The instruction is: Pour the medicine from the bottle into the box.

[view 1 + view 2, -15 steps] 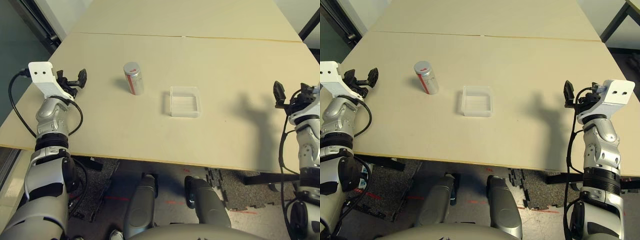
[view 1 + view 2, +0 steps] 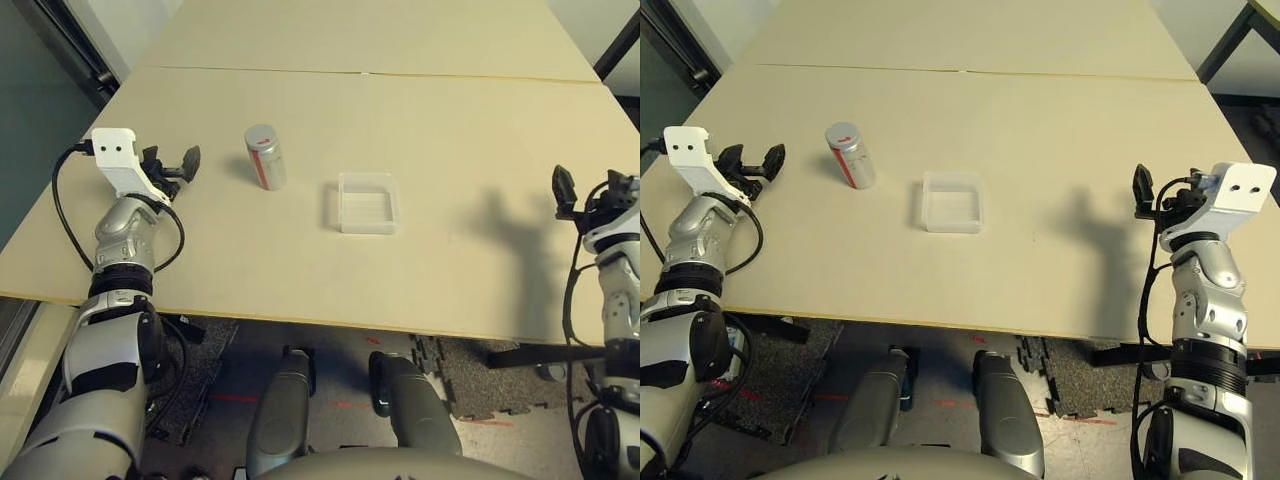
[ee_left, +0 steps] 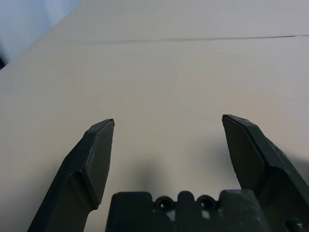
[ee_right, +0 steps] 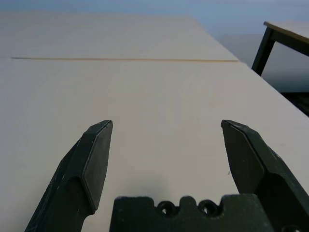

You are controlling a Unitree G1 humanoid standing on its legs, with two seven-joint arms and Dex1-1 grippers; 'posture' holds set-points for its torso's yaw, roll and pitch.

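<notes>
Silver-grey bottle, red-striped, capped, placed upright left of centre in the upper half of the frame, on a beige worktop. Clear box, set near the centre, apart from the bottle. Left claw, spread open, seen at upper left; right claw, likewise open, seen at right. Nothing is gripped by either.

Bottle interior hidden by cap; table far end, right forearm cut off.
</notes>
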